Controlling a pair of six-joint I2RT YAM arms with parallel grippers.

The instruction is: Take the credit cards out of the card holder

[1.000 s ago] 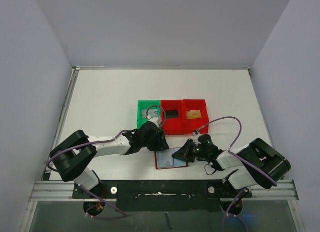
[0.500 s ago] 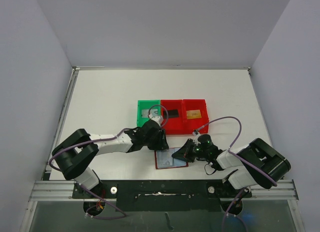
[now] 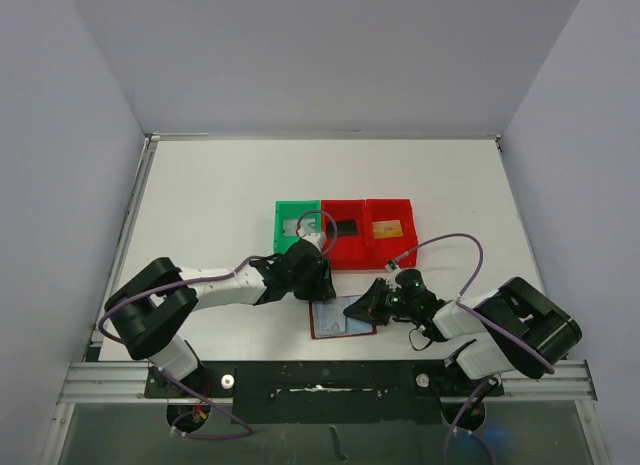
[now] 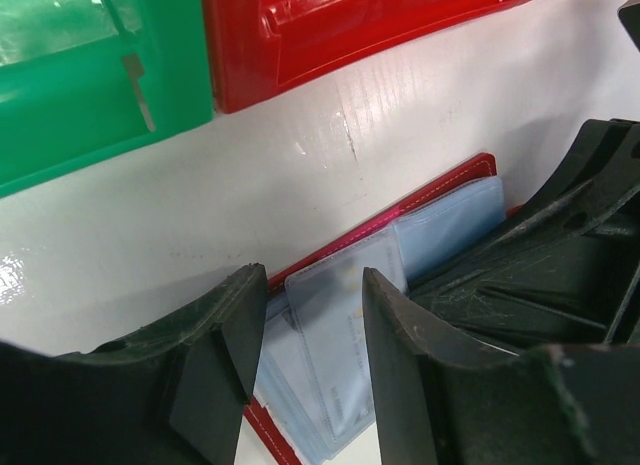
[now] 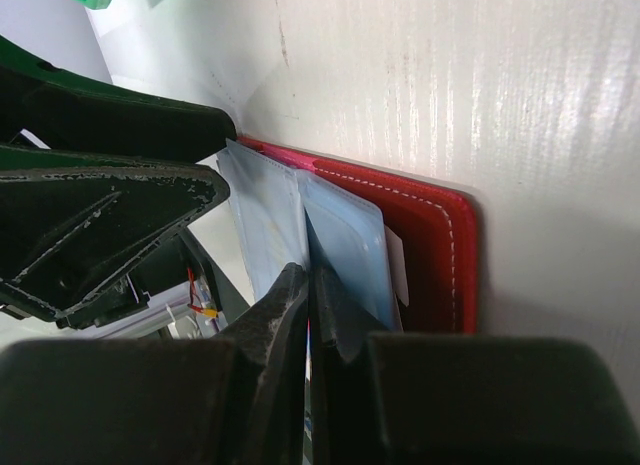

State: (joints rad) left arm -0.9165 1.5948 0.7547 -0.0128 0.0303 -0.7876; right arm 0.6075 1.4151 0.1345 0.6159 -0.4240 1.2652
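The card holder (image 3: 342,319) lies open near the table's front edge, dark red with pale blue-grey pockets (image 4: 345,325). Faint print shows through one clear pocket. My left gripper (image 3: 312,285) hangs open at the holder's far left corner, its jaws (image 4: 305,355) straddling a pocket leaf without touching it. My right gripper (image 3: 362,308) is shut, its tips (image 5: 312,280) pressed into the fold between two pocket leaves of the holder (image 5: 435,255). Three credit cards lie in the bins: a silver-grey one (image 3: 297,226), a black one (image 3: 345,228) and a gold-orange one (image 3: 388,228).
A green bin (image 3: 282,243) and two red bins (image 3: 352,257) (image 3: 408,213) stand in a row just behind the holder. In the left wrist view the green bin (image 4: 100,95) and a red bin (image 4: 350,25) sit close beyond the fingers. White walls enclose the table.
The left arm has shifted slightly over the holder's far left corner. The right gripper and the card holder have stayed put.
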